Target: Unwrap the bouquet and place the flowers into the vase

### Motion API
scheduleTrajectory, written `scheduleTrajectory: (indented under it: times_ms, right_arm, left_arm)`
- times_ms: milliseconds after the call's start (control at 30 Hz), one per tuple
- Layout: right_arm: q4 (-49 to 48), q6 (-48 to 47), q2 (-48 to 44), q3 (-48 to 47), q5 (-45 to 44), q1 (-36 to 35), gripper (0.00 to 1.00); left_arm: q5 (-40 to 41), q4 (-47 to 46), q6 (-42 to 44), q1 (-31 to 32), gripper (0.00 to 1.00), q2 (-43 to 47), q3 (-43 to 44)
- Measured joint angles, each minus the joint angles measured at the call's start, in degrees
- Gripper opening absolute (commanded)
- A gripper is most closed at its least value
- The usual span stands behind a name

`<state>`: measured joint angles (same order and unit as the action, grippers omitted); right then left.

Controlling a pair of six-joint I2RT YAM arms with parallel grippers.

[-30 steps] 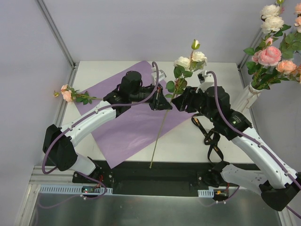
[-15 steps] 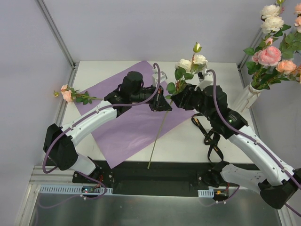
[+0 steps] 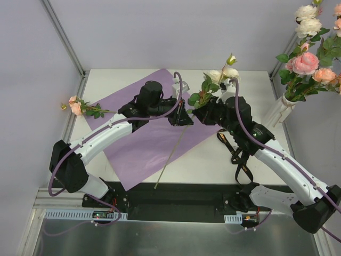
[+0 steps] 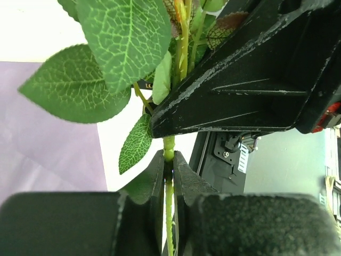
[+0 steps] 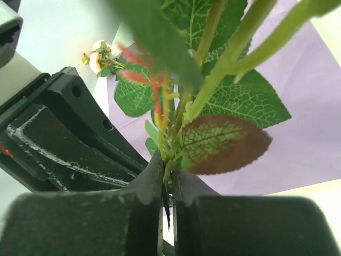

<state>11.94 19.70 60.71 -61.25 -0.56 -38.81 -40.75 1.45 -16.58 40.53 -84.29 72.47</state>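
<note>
While the white rose stem (image 3: 171,158) is clenched by both the left pincer (image 3: 184,118) and the right pincer (image 3: 200,113) mid-frame, the vase (image 3: 277,112) at right is part-filled; a pink rose (image 3: 77,106) at far left is yet to be placed.

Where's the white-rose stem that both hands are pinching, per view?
Top external: the long green stem with cream-white roses runs diagonally through the centre.
Left wrist: bottom centre, vertical.
Right wrist: centre, rising to the upper right.
Shared landmark: the flat purple paper sheet.
</note>
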Motion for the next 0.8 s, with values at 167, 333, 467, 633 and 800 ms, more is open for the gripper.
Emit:
scheduleTrajectory:
  times_ms: [167, 333, 467, 633, 800]
  right_arm:
    - [2.5, -3.1, -0.4, -0.2, -4.7, 0.1, 0.01]
    - [7.8, -11.3, -3.2, -3.1, -14.6, 4.5, 0.01]
    - [10.0, -20.7, -5.8, -10.9, -24.3, 11.4, 0.01]
    - [7.7, -33.3, -6.8, -23.2, -35.6, 18.4, 0.01]
    - [2.0, -46.2, -5.6, -33.3, -43.5, 22.0, 0.01]
  left_arm:
    - [2.8, 1.7, -0.2, 0.0, 0.5, 0.1, 0.8]
    - [5.0, 2.1, -0.7, 0.0, 0.53, 1.6, 0.9]
    - [5.7, 2.4, -0.7, -0.1, 0.53, 3.9, 1.0]
    - [6.9, 2.4, -0.5, -0.1, 0.52, 5.7, 1.3]
    - [7.6, 2.8, -0.3, -0.1, 0.56, 5.8, 1.3]
